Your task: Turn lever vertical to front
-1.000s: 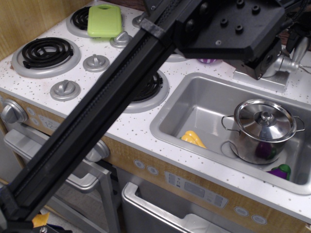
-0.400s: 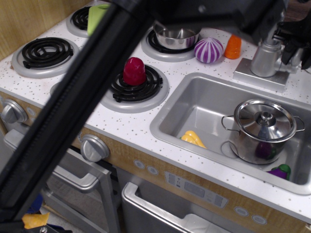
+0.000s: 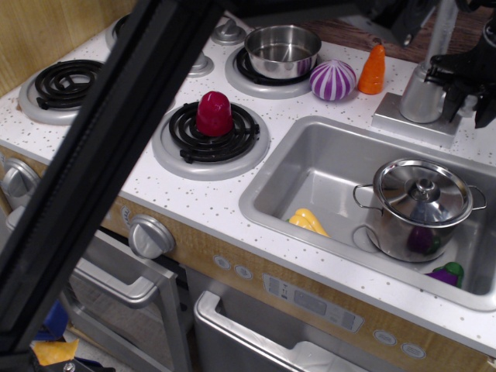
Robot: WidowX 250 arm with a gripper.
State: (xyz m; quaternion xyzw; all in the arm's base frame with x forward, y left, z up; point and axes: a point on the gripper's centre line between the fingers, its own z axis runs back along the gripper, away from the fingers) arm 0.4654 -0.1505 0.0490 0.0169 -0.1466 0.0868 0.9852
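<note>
Black two-finger gripper (image 3: 465, 107) up at the right edge of the one camera view, hanging just beside the thick round silver faucet body (image 3: 421, 93). Dark fingers pointing down, right where the short silver-grey lever should stick out sideways. Lever itself hidden behind the black fingers, so no telling which way it points. No telling either if the fingers are squeezed on it or loose; too dark and too close to the edge.

Lower down, a shiny steel pot with a lid (image 3: 418, 208) sitting in the grey metal sink (image 3: 310, 167), near a yellow toy food (image 3: 308, 221) and a purple toy eggplant (image 3: 446, 273). Left of the faucet, an orange toy carrot (image 3: 373, 70) and a purple striped ball-shaped toy (image 3: 332, 80), near each other.

Likely troubles from here:
- Slipping off the lever's rounded end if held only by the tip.
- Pushing the wrong way, so no turn to the front.
- Bumping the faucet body instead of the lever, being so close.
- Dropping too low after a slip and knocking the pot lid below.
- Swinging wide to the left and tipping the carrot.
</note>
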